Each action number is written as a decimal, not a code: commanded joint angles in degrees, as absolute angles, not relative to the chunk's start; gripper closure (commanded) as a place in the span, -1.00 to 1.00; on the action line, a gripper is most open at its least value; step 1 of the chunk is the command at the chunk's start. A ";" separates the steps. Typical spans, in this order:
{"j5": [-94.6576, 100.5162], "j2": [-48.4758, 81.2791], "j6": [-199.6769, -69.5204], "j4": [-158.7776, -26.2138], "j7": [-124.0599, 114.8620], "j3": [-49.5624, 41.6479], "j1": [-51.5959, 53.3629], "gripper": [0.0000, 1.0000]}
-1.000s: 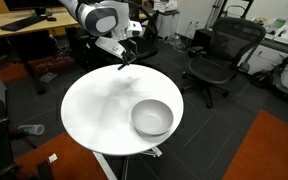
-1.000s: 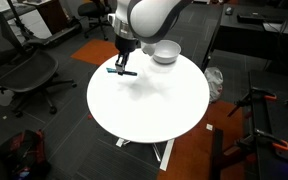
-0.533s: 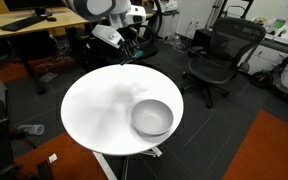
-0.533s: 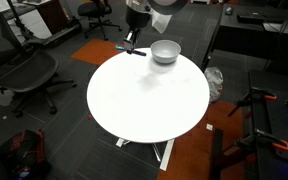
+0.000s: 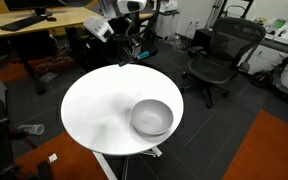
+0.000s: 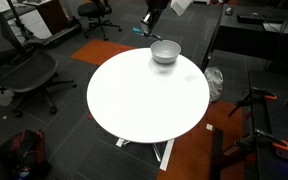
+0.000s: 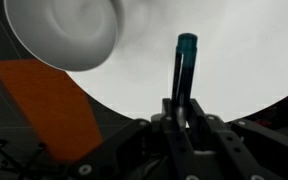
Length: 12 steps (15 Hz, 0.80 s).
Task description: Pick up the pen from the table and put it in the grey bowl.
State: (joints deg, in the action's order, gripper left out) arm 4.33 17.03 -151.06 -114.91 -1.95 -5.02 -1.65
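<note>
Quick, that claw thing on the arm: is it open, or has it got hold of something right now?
Gripper: closed, holding the pen in the air above the table.

Pen point(image 7: 185, 72): short dark teal-blue stick, held clear of the surface point(image 5: 94, 105), pinched near its middle between the fingers point(image 7: 200, 128), both ends jutting out past them; grey bowl point(image 5: 152, 126): round, smooth, light grey, empty, upright near the edge of the round white surface, apart from the pen.
</note>
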 commanded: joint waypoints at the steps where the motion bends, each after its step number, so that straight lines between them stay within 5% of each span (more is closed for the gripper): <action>1: 9.22 12.59 -151.76 -119.47 -8.71 -8.21 -0.66 0.91; 12: 11.65 15.46 -155.06 -118.95 -11.02 -12.31 -4.35 0.91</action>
